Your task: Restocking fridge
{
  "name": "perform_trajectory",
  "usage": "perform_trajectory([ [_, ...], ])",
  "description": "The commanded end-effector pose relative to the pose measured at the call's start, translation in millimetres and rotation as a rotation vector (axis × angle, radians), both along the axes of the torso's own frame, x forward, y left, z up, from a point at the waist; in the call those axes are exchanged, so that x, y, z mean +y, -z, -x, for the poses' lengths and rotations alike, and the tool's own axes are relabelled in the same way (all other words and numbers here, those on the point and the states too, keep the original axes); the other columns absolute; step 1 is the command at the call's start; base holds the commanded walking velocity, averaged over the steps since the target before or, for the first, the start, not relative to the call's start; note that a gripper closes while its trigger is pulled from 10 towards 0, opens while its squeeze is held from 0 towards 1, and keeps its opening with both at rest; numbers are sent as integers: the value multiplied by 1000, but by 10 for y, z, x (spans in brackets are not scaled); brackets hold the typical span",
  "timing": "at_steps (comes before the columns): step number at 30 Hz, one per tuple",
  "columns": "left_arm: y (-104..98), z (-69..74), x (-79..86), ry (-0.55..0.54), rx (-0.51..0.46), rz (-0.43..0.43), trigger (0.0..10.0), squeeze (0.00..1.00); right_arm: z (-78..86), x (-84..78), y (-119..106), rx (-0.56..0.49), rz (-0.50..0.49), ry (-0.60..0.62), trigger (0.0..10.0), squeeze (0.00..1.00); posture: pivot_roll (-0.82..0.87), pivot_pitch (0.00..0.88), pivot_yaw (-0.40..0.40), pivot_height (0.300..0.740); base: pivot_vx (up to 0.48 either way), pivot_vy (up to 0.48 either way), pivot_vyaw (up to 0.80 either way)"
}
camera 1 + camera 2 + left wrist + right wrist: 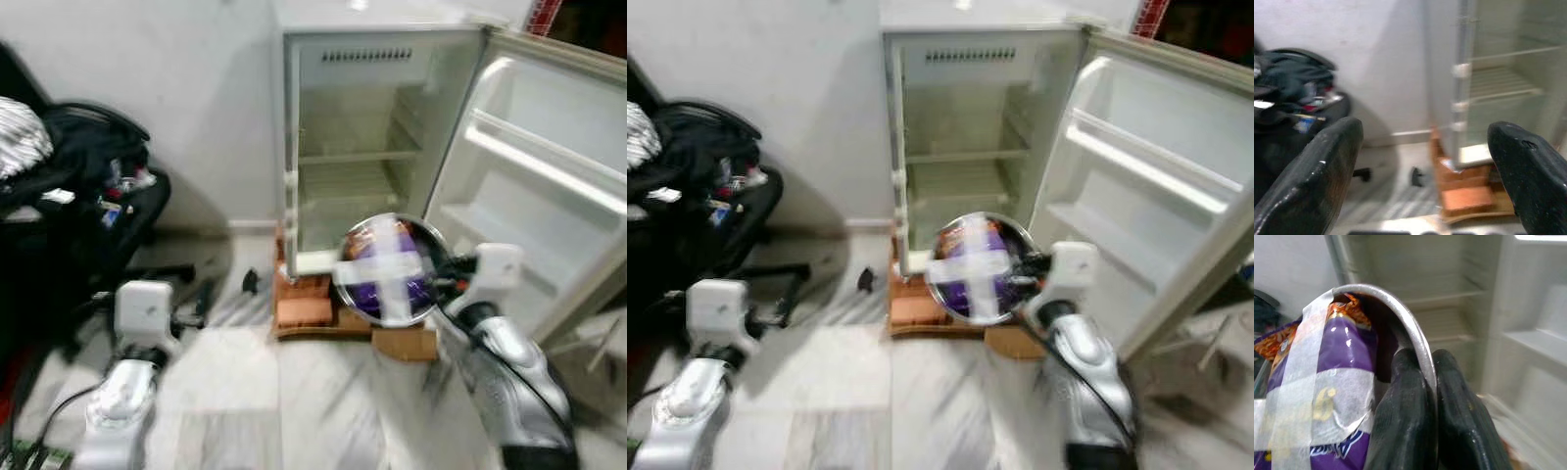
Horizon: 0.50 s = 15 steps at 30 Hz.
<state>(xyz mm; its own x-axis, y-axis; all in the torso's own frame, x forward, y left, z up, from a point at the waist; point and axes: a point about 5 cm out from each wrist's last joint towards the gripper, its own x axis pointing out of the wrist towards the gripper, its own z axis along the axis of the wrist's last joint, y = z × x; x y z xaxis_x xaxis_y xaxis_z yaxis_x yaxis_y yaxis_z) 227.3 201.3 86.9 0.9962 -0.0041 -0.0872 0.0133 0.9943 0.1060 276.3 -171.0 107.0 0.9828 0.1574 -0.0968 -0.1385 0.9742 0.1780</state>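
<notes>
The right pincer pinches the thin rim of a round metal bowl. One black finger sits inside the rim and the other sits outside, pressed close together. The bowl is tipped up on its edge, so its open side faces the robot. Inside it is a purple snack bag with orange at the top. Two strips of white tape cross over the bag and hold it in the bowl.

The silver right arm holds the bowl up in the air, above the floor and just in front of the bottom of the fridge. The bowl is not inside the fridge.

The fridge is small and pale. Its door swings wide open to the right, with shelves on its inner side. A wire shelf runs across the middle of the fridge. The fridge stands on a low wooden stand with orange bricks under it, against the white wall.

The left pincer is spread wide, with nothing between its two black fingers. It is low on the left side, over the pale marble floor, and it points at the wall and the fridge's left edge.

A black chair piled with dark clothes and small things stands by the wall at the left.
</notes>
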Motion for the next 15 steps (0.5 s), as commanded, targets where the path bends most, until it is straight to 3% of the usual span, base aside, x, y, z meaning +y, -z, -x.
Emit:
perform_trajectory([
  [1, -48, -36, -58, 27, -20, 17, 10000, 0, 2, -72, -79, -29, 16, 17, 10000, 0, 65, 4, -43, 740, 480, 0, 0],
  [15, -21, -34, -85, 37, 3, 25, 10000, 0, -15, -36, -63, -20, 7, 25, 10000, 0, 66, 7, -45, 740, 480, 0, 0],
])
